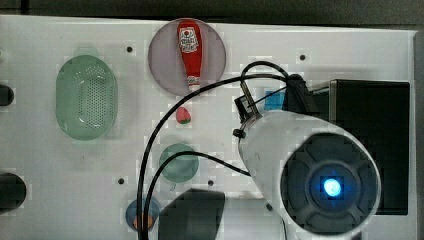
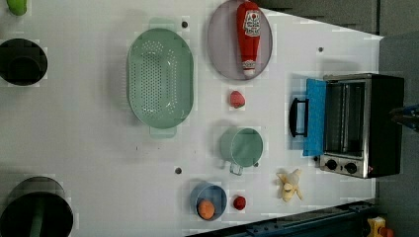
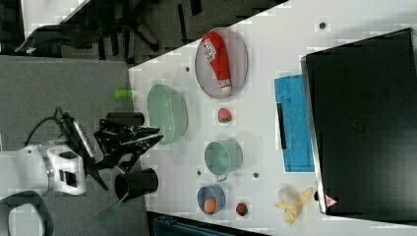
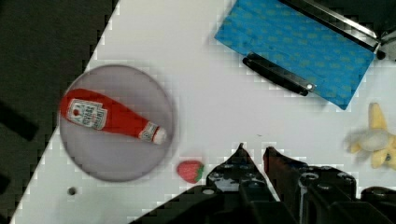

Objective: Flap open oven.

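Now the big black and silver oven (image 2: 363,123) looks heavy; its blue door is best pulled by the stiff black handle (image 2: 298,117). The black gripper (image 4: 254,154) is held nearly shut, empty.

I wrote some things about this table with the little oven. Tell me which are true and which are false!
1. The oven has its blue door flapped down open. True.
2. The ketchup bottle stands upright on the table. False: it lies on its side on a round plate.
3. The gripper is holding the door handle. False: it is well apart from the handle, holding nothing.
4. A peeled banana lies on the table near the oven's knobs. True.
5. The green strainer is full of fruit. False: nothing lies in it.
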`<control>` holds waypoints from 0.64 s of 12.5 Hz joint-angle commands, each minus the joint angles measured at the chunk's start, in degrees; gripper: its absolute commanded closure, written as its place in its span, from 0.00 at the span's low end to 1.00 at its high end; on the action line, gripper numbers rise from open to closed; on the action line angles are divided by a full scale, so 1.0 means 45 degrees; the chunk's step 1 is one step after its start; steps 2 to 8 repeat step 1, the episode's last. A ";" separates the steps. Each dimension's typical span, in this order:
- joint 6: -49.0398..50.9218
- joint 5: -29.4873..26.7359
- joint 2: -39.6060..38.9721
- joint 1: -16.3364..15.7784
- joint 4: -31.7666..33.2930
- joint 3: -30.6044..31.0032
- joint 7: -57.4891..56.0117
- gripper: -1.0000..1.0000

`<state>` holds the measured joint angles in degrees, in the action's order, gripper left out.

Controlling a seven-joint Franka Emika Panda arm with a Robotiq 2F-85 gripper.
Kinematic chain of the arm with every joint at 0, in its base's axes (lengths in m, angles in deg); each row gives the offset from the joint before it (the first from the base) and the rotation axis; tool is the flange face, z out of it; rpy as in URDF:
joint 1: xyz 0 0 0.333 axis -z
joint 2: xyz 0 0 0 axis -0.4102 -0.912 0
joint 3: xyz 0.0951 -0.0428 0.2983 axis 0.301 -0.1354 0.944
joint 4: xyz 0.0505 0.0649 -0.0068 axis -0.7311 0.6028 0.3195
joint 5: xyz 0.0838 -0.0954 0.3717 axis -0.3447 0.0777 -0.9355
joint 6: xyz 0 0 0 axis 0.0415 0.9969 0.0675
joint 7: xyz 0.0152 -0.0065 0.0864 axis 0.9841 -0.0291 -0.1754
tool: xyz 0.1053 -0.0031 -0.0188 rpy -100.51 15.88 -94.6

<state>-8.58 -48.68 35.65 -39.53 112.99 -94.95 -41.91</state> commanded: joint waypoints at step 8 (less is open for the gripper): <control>0.0199 -0.0098 -0.0240 -0.0181 0.0025 0.0382 0.0586 0.83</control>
